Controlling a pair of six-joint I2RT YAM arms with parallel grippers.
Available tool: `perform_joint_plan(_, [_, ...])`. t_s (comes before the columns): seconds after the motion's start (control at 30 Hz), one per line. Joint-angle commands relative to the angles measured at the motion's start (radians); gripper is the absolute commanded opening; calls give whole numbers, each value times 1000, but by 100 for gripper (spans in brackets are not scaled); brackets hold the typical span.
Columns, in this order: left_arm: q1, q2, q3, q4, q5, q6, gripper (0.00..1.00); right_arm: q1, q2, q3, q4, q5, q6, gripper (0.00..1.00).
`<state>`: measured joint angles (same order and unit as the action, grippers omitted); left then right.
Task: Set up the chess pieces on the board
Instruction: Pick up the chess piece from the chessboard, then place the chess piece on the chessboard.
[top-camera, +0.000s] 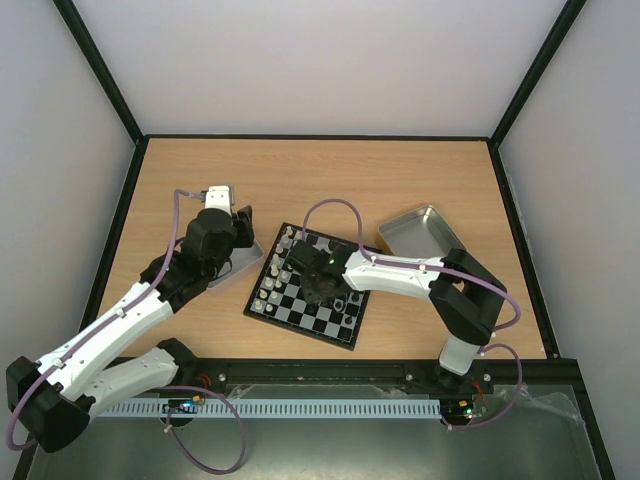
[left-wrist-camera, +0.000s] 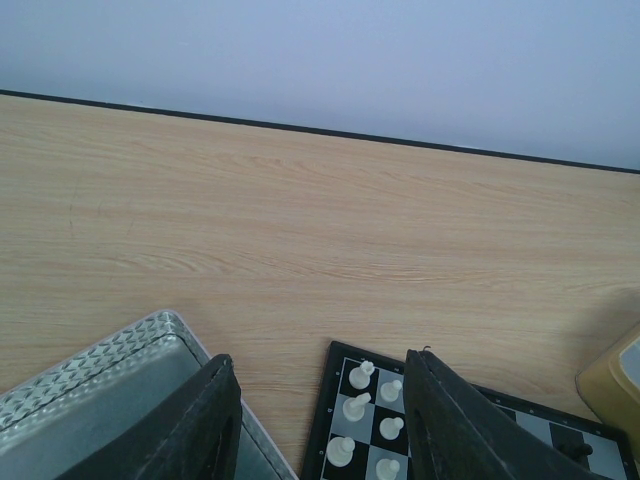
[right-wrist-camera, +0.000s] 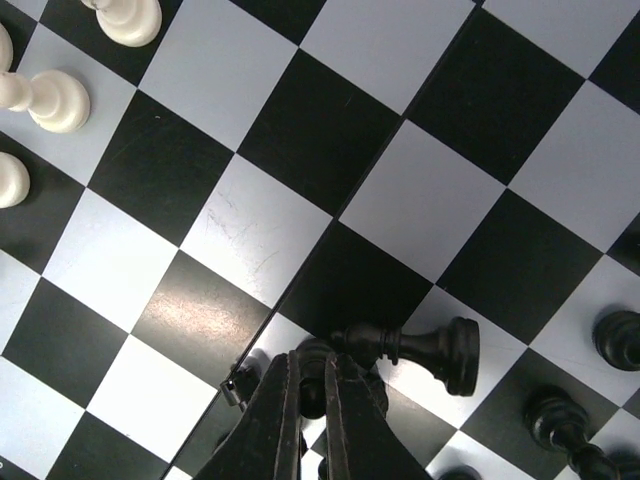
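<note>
Wood table (top-camera: 330, 180) holds the board (top-camera: 315, 318), where my right fingers (right-wrist-camera: 285, 400), nearly shut with grip unclear, sit just beside a toppled black piece (right-wrist-camera: 430, 350), its base pointing right; left fingers (left-wrist-camera: 210, 420) hang open, empty, farther off.

On the wooden tabletop (top-camera: 300, 180) the small chequered square board (top-camera: 300, 312) lies centrally, one rectangular metal tray (top-camera: 247, 262) just left, another (top-camera: 420, 228) behind-right; tiny pale chessmen (top-camera: 275, 275) line its left side.
</note>
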<state>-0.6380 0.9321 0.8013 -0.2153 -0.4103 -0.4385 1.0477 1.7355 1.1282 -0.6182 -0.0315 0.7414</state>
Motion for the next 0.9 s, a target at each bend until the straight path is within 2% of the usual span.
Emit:
perform_joint_plan(0.0, [6, -6, -2, 4, -18, -7, 47, 6, -25, 2, 20, 48, 3, 3])
perform_joint_plan(0.23, [5, -6, -3, 3, -19, -8, 47, 6, -113, -16, 21, 64, 35, 3])
perform_joint_plan(0.53, [6, -6, -4, 6, -10, -11, 47, 19, -231, -150, -58, 4, 98, 3])
perform_joint_plan(0.67, [6, -2, -7, 7, -7, -12, 47, 41, -241, -157, -127, 22, 105, 3])
perform_joint_plan(0.87, [5, -2, -5, 6, -8, -11, 47, 76, -218, -160, -129, 7, 107, 3])
